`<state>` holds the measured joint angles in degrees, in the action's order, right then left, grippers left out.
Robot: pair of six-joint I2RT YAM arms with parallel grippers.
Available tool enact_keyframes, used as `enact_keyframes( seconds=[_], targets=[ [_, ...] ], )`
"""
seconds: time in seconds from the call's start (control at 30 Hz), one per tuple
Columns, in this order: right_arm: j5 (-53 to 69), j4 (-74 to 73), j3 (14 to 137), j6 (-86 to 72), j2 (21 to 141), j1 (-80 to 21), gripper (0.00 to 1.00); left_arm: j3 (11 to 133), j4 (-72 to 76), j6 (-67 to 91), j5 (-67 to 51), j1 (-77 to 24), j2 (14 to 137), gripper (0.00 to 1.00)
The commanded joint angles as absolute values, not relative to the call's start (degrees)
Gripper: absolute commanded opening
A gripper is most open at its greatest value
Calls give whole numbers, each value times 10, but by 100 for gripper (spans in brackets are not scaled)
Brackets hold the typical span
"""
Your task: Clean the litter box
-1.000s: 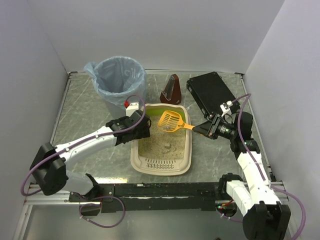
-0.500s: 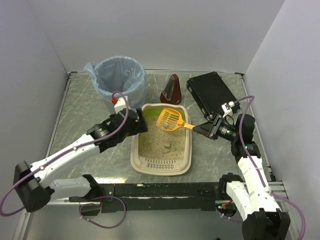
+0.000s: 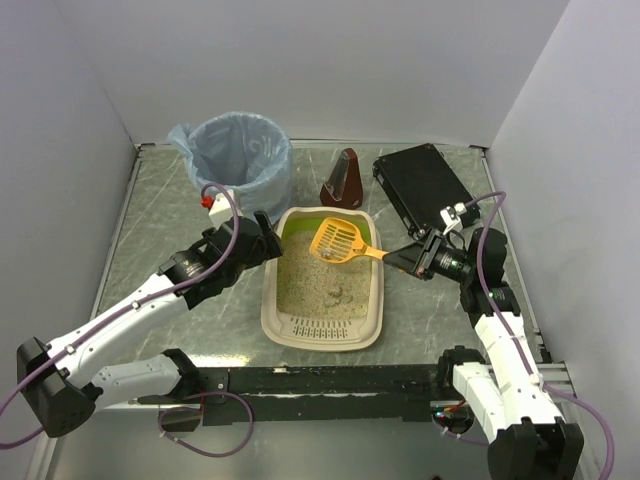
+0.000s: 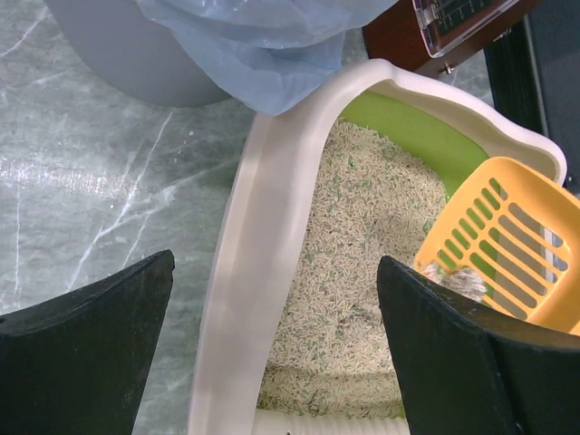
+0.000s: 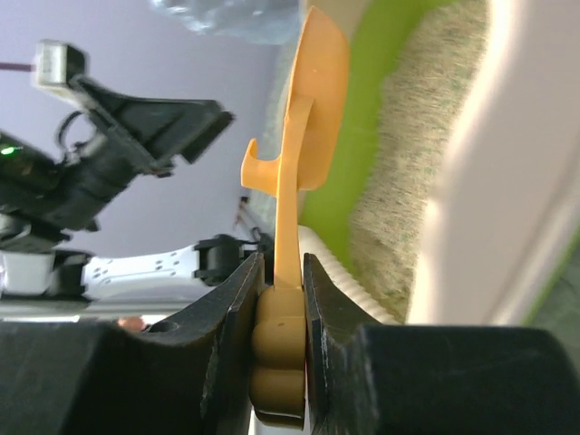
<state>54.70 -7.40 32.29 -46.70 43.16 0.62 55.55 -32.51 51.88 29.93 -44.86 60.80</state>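
Note:
The litter box (image 3: 270, 303), a cream tray with a lime-green far wall and sandy litter, sits mid-table. My right gripper (image 3: 408, 260) is shut on the handle of an orange slotted scoop (image 3: 340, 241), whose head hovers over the box's far end. In the right wrist view the fingers clamp the scoop handle (image 5: 288, 208) edge-on beside the box rim (image 5: 507, 181). My left gripper (image 3: 262, 240) is open just left of the box. In the left wrist view that gripper (image 4: 276, 263) straddles the left rim (image 4: 237, 317), touching nothing. A grey clump (image 4: 464, 283) lies in the scoop (image 4: 507, 245).
A round bin lined with a blue bag (image 3: 240, 160) stands behind the box on the left, and its bag (image 4: 254, 45) shows close to my left gripper. A brown wedge-shaped object (image 3: 343, 180) and a flat black case (image 3: 422, 185) lie at the back right. White walls enclose the table.
My left gripper opened wide and drew back left from the box's rim. The right gripper kept the scoop nearly still over the far end.

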Motion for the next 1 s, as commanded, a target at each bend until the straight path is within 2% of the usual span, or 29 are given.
enact_keyframes(
  seconds=[0.0, 0.03, 0.07, 0.1, 0.2, 0.33, 0.53, 0.7, 0.83, 0.97],
  targets=[
    [575, 40, 304, -505, 413, 8, 0, 539, -303, 530, 307, -441, 593, 97],
    [594, 101, 288, -588, 418, 6, 0, 537, -298, 530, 295, -439, 590, 97],
    [604, 172, 278, -612, 424, 6, 0, 538, -296, 530, 289, -438, 590, 97],
    [619, 176, 272, -616, 430, 6, 0, 539, -297, 531, 287, -439, 589, 97],
    [599, 64, 298, -551, 421, 8, 0, 534, -301, 534, 294, -437, 577, 97],
    [574, 10, 315, -525, 396, 8, 0, 522, -300, 534, 280, -431, 568, 97],
    [584, 79, 308, -601, 417, 4, 0, 505, -295, 533, 252, -418, 571, 97],
    [556, 65, 379, -615, 445, -27, 0, 479, -274, 536, 217, -410, 569, 97],
    [552, 118, 437, -657, 498, -48, 0, 466, -268, 538, 209, -406, 561, 97],
    [516, 68, 519, -660, 557, -71, 0, 459, -272, 534, 203, -402, 548, 97]
  ],
)
